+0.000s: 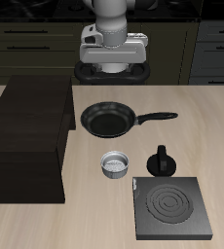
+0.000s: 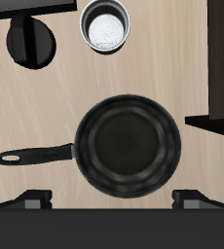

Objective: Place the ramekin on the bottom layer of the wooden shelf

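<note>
Pale grey-white, the ramekin point(image 1: 116, 164) point(image 2: 106, 26) sits upright on the light wooden table point(image 1: 85, 219), about mid-table and free of contact on all sides. Its ribbed wall and greyish interior are visible in both views; nothing lies inside it.

Nearest neighbours:
- A black stove knob point(image 1: 162, 160) point(image 2: 30, 43) stands just beside the ramekin, not touching.
- A black stove plate point(image 1: 171, 207) with a spiral burner lies flat near the table's front edge, close to the knob.
- A black frying pan point(image 1: 109, 120) point(image 2: 128, 144) rests farther back than the ramekin — between it and the robot — with its long handle point(image 1: 159, 118) point(image 2: 31, 154) pointing away from the shelf.

The shelf point(image 1: 28, 141) point(image 2: 219, 68) stands on the opposite side of the ramekin from the knob, well apart from it. Bare table separates the two; the pan sits off that stretch, farther back.

The gripper point(image 1: 114, 70) hangs high above the back of the table, over the pan — not over the ramekin. In the wrist view the two finger bodies point(image 2: 196, 200) appear widely spaced with nothing between them, though the tips are out of frame.
</note>
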### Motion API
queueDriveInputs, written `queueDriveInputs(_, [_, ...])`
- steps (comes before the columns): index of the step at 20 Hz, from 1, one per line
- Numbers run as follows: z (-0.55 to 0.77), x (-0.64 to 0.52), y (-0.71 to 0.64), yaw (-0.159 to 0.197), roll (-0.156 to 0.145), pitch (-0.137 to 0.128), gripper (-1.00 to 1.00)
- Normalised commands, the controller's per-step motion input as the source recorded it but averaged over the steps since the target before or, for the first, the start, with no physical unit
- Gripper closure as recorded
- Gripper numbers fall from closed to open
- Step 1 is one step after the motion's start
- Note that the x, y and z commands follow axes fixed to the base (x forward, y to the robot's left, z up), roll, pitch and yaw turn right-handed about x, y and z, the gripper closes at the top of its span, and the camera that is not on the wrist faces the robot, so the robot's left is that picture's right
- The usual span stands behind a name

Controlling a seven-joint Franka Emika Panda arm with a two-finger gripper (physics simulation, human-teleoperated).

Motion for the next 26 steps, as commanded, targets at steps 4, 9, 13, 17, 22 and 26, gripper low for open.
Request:
queueDriveInputs(4, [-0.04,0.26,0.00,0.003,-0.016,0.002,-1.00])
queueDriveInputs(9, [-0.01,0.35,0.01,-0.010,-0.007,0.012,-1.00])
queueDriveInputs(13, [-0.02,0.43,0.05,-0.006,0.025,0.030,-1.00])
queueDriveInputs(17, [0.07,0.30,-0.05,-0.042,-0.026,0.009,-1.00])
queueDriveInputs(22, [0.07,0.34,-0.04,-0.010,-0.029,0.007,-1.00])
queueDriveInputs(26, [0.06,0.20,-0.05,0.002,-0.010,-0.009,-1.00])
